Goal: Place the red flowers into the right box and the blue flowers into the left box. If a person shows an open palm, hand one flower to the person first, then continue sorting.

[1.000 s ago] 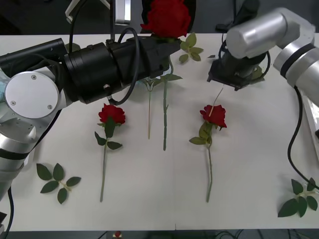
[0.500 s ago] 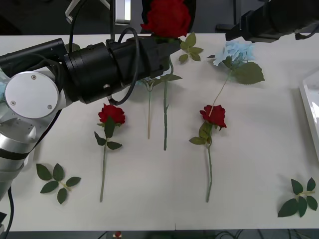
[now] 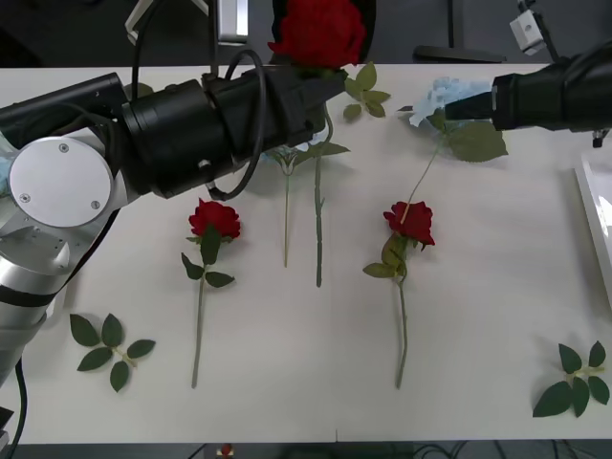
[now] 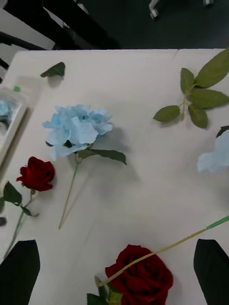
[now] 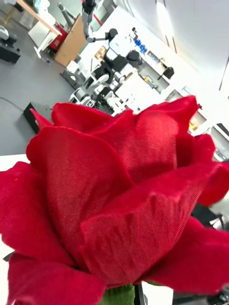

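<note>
While clamped, left claw [image 3: 320,91] on rose [image 3: 318,33]

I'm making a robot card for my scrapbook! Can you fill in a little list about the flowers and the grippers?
left gripper: at the table's far side, shut on the held rose
right gripper: open, holding nothing, next to the blue flower
lying on the table: left table rose, right table rose
right box: white rim at the table's right edge
</note>
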`<state>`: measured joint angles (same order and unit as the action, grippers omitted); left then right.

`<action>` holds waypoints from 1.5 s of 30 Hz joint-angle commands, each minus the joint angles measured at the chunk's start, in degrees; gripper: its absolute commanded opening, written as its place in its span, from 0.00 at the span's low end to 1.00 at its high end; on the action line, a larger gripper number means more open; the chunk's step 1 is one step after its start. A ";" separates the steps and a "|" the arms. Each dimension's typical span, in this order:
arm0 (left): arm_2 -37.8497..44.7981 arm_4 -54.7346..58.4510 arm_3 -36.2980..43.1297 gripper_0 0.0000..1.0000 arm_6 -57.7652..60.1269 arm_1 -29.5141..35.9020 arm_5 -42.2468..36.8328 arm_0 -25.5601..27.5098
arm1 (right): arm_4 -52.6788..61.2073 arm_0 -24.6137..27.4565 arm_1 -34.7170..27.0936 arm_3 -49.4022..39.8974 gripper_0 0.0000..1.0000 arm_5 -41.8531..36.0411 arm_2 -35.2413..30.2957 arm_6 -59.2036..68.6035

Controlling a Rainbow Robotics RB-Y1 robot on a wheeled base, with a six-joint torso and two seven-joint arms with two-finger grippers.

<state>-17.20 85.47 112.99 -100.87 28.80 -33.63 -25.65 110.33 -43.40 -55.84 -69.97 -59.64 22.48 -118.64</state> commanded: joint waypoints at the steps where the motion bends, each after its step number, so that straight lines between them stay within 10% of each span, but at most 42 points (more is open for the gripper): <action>1: 1.12 0.75 2.24 0.00 -1.96 -1.20 0.58 -1.42 | 6.65 3.85 -4.19 -4.03 0.94 1.19 -1.65 -8.01; 23: 1.03 2.07 2.33 0.00 -2.40 -1.38 1.37 -1.42 | 28.28 24.06 -5.25 -25.66 0.94 7.26 -1.82 -26.38; 45: 1.12 2.77 2.24 0.00 -2.75 -1.38 1.55 -1.33 | 33.81 21.51 -1.47 -34.45 0.94 17.28 12.94 -19.70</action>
<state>-17.20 87.97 113.01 -102.46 28.62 -32.81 -25.65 143.89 -20.98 -58.58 -102.46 -42.26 37.17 -141.82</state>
